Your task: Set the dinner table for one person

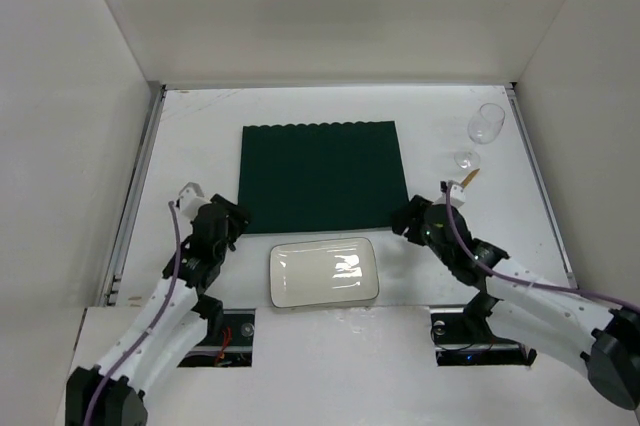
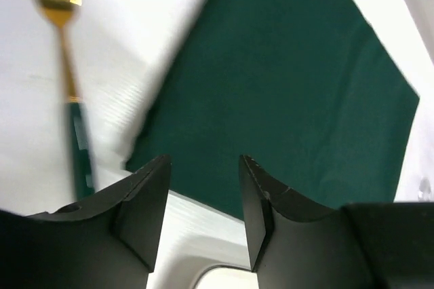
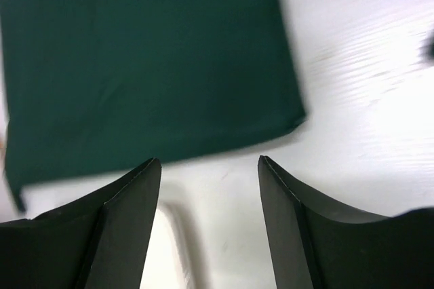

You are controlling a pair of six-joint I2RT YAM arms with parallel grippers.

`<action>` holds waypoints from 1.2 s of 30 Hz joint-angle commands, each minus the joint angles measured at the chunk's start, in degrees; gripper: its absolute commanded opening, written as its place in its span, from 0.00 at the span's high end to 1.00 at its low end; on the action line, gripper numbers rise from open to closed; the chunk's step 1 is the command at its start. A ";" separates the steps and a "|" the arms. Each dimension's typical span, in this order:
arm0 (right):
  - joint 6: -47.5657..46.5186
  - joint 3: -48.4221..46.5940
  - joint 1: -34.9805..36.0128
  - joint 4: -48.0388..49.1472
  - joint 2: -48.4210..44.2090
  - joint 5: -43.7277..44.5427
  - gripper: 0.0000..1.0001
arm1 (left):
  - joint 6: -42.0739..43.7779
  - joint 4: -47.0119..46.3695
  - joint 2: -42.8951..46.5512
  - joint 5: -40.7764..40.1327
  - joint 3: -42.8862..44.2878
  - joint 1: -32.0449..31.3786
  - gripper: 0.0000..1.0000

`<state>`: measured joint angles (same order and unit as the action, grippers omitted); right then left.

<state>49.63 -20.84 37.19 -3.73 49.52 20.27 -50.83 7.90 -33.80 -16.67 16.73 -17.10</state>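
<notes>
The dinner table (image 1: pixel 200 136) is a white surface with a dark green placemat (image 1: pixel 320 176) at its middle. A white rectangular plate (image 1: pixel 323 272) lies just in front of the placemat. My left gripper (image 1: pixel 234 216) hovers at the placemat's near left corner, open and holding nothing. In the left wrist view its gripper (image 2: pixel 203 167) frames the placemat (image 2: pixel 285 85) corner and the plate rim (image 2: pixel 224 279). My right gripper (image 1: pixel 407 218) is at the near right corner, also open and holding nothing. The right wrist view shows its gripper (image 3: pixel 210 163) over bare table (image 3: pixel 352 65).
A gold fork with a green handle (image 2: pixel 68 85) lies left of the placemat, blurred. A clear wine glass (image 1: pixel 485 126) lies on its side at the back right. A gold utensil tip (image 1: pixel 471 178) shows behind my right gripper. Metal rails (image 1: pixel 540 186) edge the table.
</notes>
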 commanded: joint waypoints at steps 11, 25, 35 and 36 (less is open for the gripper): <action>-3.66 -2.36 11.02 -1.37 6.72 -14.64 0.36 | 2.22 -17.13 -24.73 -3.46 5.33 -10.10 0.62; 1.61 -0.08 16.82 9.35 19.30 -18.16 0.59 | 2.84 -14.32 -19.74 -3.19 4.27 -8.69 0.58; 0.30 -0.86 16.11 9.44 14.39 -20.44 0.86 | 3.72 -12.47 -15.59 -3.20 7.26 -6.76 0.57; 0.30 -1.48 16.11 9.09 12.99 -21.49 0.86 | 3.72 -12.47 -15.59 -2.94 7.35 -6.32 0.57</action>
<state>52.18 -20.64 53.23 4.78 66.08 0.62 -48.03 -4.89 -50.06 -19.29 21.78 -24.49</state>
